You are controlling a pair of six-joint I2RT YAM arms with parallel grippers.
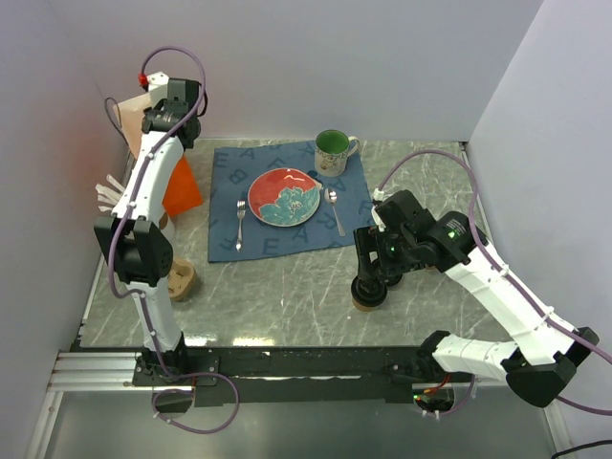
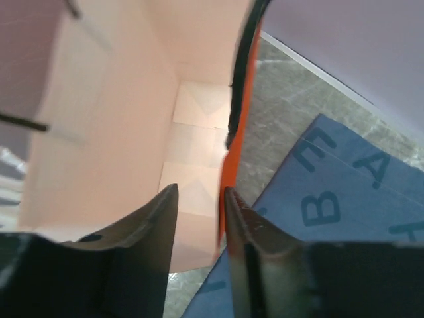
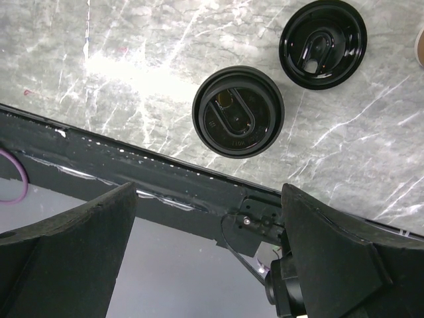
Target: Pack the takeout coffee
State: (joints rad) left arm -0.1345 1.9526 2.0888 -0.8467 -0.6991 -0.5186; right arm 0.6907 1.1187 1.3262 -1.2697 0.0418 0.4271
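- Near edge, right of centre: takeout coffee (image 1: pixel 366 300) stands upright on the marble table (image 1: pixel 287 296), black lid on, just behind the front rail.
- Right gripper (image 3: pixel 209 192) hangs above it, fingers spread wide with nothing between them. In the wrist view the cup sits beyond the fingertips.
- Loose flat black lid (image 3: pixel 322 43) lies on the table just beside the coffee, not touching it.
- Near left: tan paper cup (image 1: pixel 182 280) beside the left arm.
- Middle: blue placemat (image 1: pixel 225 191) carries the red plate (image 1: pixel 284 198), with fork (image 1: pixel 239 223) to its left and spoon (image 1: pixel 335 208) to its right. Green mug (image 1: pixel 333 151) stands at the mat's far right corner.
- Far left: paper bag (image 2: pixel 99 132), orange outside, pale inside. Left gripper (image 2: pixel 201 192) is at its mouth, fingers narrow with a gap showing. The orange wall edge runs between them against one finger and does not look pinched.
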